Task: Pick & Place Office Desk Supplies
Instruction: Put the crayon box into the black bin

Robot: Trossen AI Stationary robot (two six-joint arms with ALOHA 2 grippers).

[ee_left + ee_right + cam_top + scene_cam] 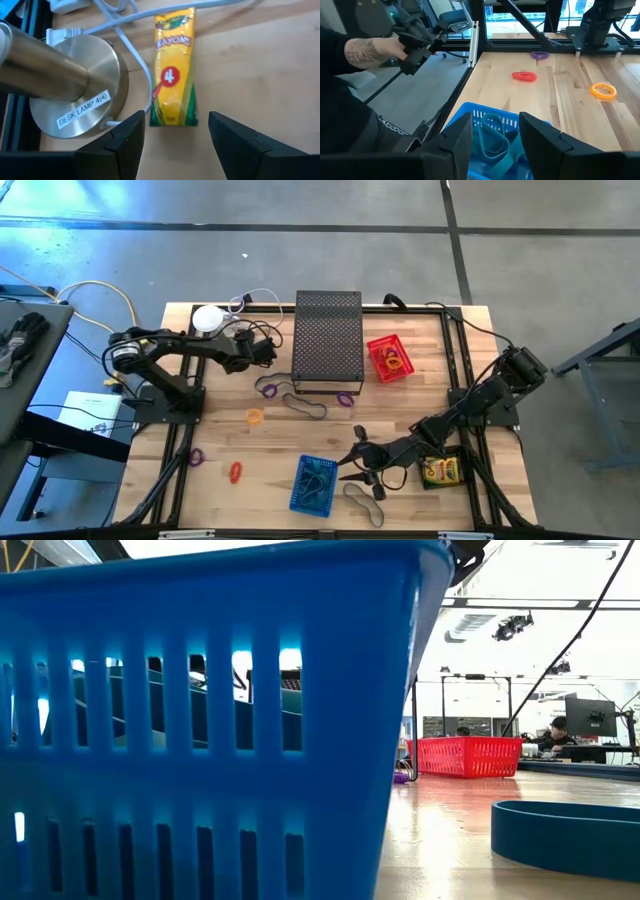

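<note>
— So, from the top, what sits on the wooden table [420, 340]?
— A tall black mesh box [328, 340] stands in the middle. A red basket [389, 359] is just beside it. A blue basket [316, 485] is near the front edge. Loose bands lie around: a purple loop [268, 389], an orange ring [254, 416], a red coil [235, 472]. A dark band [364, 503] lies flat right by the blue basket.
— Where are the arms?
— The left gripper [268, 348] is at the back, by a white round lamp [207, 319]. The right gripper [352, 463] is next to the blue basket.
— And down low?
— The blue basket [200, 730] fills most of the view. It is plastic with long slots. The red basket [468, 756] is far behind.
— Left wrist?
— The left gripper [175, 135] has its fingers spread wide, holding nothing. A yellow crayon packet [173, 70] lies flat between them, farther on. A shiny round lamp base [82, 90] and a grey cable [135, 50] crowd one side.
— Right wrist?
— The right gripper [495, 137] is spread apart over the blue basket [490, 122], empty. Teal bands [495, 142] lie inside. A person's hand [375, 50] holds a black tool off the table edge.
</note>
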